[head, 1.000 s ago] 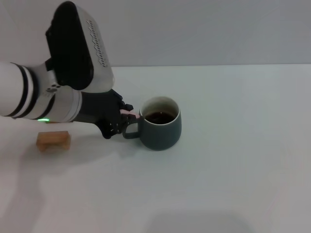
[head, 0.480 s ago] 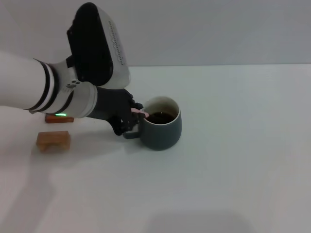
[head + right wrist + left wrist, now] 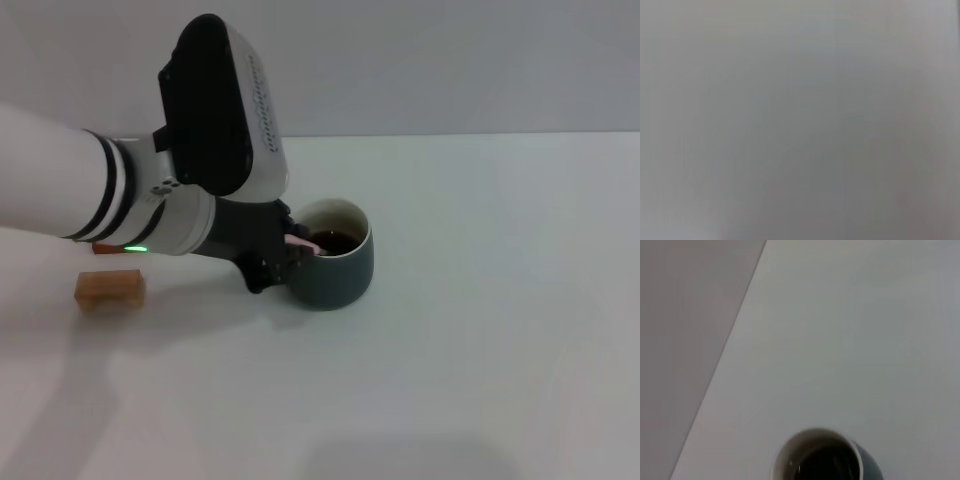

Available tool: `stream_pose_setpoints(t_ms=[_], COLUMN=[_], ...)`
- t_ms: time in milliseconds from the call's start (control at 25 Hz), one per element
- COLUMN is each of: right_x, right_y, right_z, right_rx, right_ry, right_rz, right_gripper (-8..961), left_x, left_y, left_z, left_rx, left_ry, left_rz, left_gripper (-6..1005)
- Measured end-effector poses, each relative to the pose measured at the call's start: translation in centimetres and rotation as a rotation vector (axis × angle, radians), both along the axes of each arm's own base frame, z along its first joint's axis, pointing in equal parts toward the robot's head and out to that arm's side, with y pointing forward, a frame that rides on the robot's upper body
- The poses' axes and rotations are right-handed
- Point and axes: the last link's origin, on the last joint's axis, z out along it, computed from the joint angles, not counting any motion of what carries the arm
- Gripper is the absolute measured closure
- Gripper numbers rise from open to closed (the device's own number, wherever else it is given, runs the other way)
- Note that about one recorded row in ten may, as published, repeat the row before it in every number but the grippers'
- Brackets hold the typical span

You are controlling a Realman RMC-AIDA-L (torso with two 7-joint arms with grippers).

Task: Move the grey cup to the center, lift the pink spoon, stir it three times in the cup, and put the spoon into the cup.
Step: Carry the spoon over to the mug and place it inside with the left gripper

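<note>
A: Holding the pink spoon (image 3: 298, 241), our left gripper (image 3: 275, 255) sits at the grey cup (image 3: 335, 262), on the side facing the worktop's left edge, fingers clamped on the pale handle

B: Where do we have the cup?

A: Around the middle of the white worktop (image 3: 480, 300), upright, dark liquid inside; the left wrist view shows its cream inner wall (image 3: 816, 456). We judge the spoon is angled over the rim so its bowl can reach the liquid for stirring

B: Our right gripper?

A: Out of sight in every view. A tan block (image 3: 110, 289) rests near the left edge, well apart from the cup, with a reddish block (image 3: 110, 247) just behind it, mostly hidden by our arm
</note>
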Motion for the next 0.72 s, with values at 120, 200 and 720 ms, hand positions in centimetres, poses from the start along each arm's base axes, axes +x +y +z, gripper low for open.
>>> stream_pose_setpoints(t_ms=[120,200,720], right_x=[0.0,0.0,0.0], right_y=[0.0,0.1,0.0], right_z=[0.0,0.0,0.0], right_rx=[-0.001,-0.002,-0.001], right_ry=[0.001,0.001,0.002], right_rz=[0.0,0.0,0.0], right_gripper=[955,955,954], left_x=[-0.7,-1.1,0.0], left_y=[-0.1,0.0,1.3], left_z=[0.3,0.4,0.0], left_rx=[0.011,0.021,0.04], left_ry=[0.022,0.032,0.016], left_rz=[0.019,0.027,0.0], left_gripper=[854,854,854])
